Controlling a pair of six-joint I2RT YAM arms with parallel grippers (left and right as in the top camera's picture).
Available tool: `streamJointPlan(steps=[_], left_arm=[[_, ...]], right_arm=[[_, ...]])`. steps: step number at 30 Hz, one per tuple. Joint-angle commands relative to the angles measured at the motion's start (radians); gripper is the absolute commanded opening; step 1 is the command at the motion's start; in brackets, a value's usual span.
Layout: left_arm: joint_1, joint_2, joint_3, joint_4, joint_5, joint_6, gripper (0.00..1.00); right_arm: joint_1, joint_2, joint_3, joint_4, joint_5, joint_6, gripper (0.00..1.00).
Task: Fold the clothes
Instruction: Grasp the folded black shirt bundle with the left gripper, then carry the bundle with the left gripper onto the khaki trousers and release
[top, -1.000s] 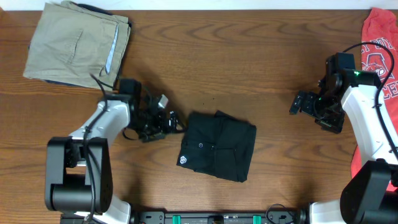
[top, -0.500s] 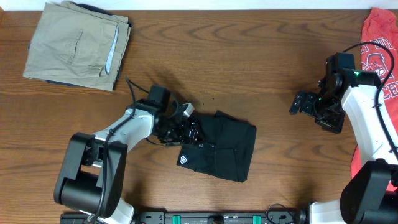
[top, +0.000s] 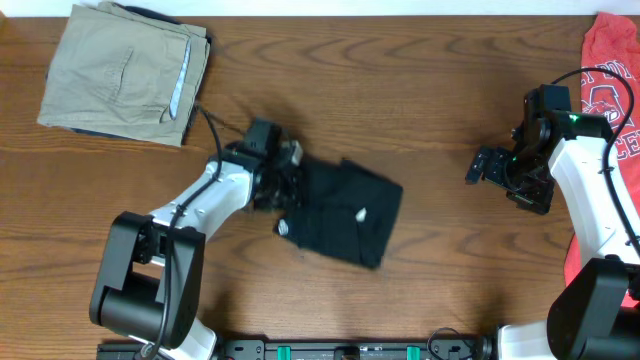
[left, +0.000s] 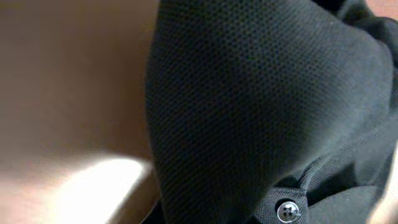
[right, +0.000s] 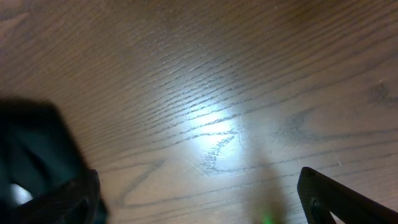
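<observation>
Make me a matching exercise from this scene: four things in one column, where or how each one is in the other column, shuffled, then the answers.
Column one:
1. black shirt
2. folded tan garment
3. red garment
4. right gripper

Column two:
A. at the right edge of the table
B. at the far left corner
C. in the middle, pinched at its edge by the left gripper
D. open, above bare wood

Pairs: 1-C, 2-B, 3-A, 4-D

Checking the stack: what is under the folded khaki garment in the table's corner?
A dark fabric edge peeks from beneath the khaki garment, on the table. The rest is covered; its kind is unclear.
</observation>
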Motion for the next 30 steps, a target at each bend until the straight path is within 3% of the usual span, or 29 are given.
streamJointPlan(steps=[1,10,13,16,22,30], left_arm=[[0.007,0.01,0.074,0.041,-0.295,0.022,0.06],[0.074,0.01,0.134,0.198,-0.674,0.169,0.06],[0.13,0.01,0.136,0.263,-0.686,0.242,0.07],[0.187,0.01,0.146,0.306,-0.686,0.311,0.17],[0.261,0.01,0.178,0.384,-0.686,0.459,0.17],[0.278,0.008,0.279,0.413,-0.708,0.481,0.17]], right_arm=[[0.005,-0.005,0.011,0.0,-0.004,-0.009,0.99],[0.005,-0.005,0.011,0.0,-0.004,-0.009,0.99],[0.005,-0.005,0.011,0.0,-0.003,-0.009,0.99],[0.005,-0.005,0.011,0.0,-0.004,-0.009,0.99],[0.005,-0.005,0.011,0.0,-0.003,-0.009,0.99],[0.005,-0.005,0.011,0.0,-0.004,-0.009,0.99]])
